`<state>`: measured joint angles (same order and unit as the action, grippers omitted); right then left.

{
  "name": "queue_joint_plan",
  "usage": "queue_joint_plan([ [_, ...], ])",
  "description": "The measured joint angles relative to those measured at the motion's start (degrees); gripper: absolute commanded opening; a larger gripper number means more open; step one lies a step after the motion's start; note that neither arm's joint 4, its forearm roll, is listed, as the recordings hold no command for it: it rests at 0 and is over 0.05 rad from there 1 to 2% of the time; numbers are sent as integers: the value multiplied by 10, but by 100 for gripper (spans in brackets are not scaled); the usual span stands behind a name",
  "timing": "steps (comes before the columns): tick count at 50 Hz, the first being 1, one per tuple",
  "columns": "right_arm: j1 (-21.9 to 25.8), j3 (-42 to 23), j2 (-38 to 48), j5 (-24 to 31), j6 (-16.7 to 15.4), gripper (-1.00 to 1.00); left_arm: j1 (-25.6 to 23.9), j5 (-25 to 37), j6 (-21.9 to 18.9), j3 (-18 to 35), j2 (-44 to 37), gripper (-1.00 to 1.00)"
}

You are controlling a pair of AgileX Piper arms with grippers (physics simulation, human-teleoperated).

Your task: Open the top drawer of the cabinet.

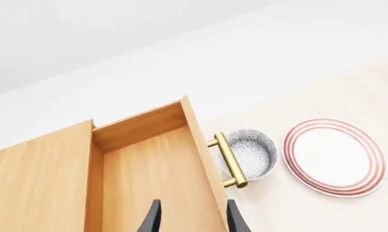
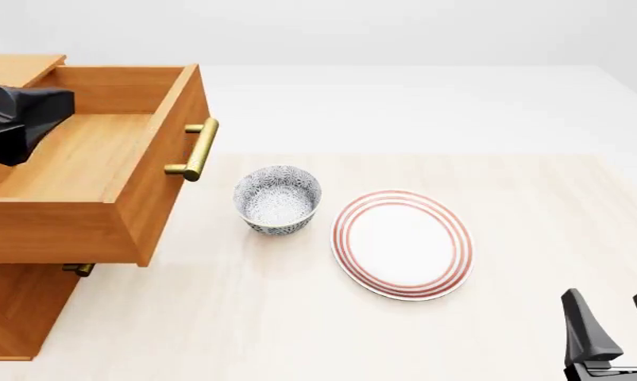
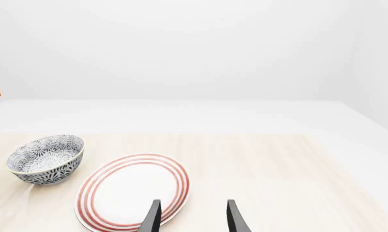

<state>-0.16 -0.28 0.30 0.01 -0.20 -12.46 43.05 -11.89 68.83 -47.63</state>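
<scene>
Right gripper [image 2: 617, 327]: nearest the camera at the front view's lower right, cut off by the frame, fingers parted, holding nothing.
Cabinet [image 2: 11, 305]: far left, partly out of frame.
Left gripper [image 1: 191, 216]: above the drawer's inside, fingers spread and empty; only tips show.
Top drawer [image 2: 96, 159]: pulled well out, brass handle [image 2: 197, 150] facing the bowl.
Lower handle [image 2: 78, 269]: mostly hidden beneath the drawer.
Bowl [image 2: 278, 198]: just beside the plate [image 2: 403, 244].
</scene>
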Motion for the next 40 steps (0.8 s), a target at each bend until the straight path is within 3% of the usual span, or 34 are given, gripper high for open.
queue_joint_plan([
  [40,0,0,0,0,0,100,32,-4,-22,-8,98,100],
])
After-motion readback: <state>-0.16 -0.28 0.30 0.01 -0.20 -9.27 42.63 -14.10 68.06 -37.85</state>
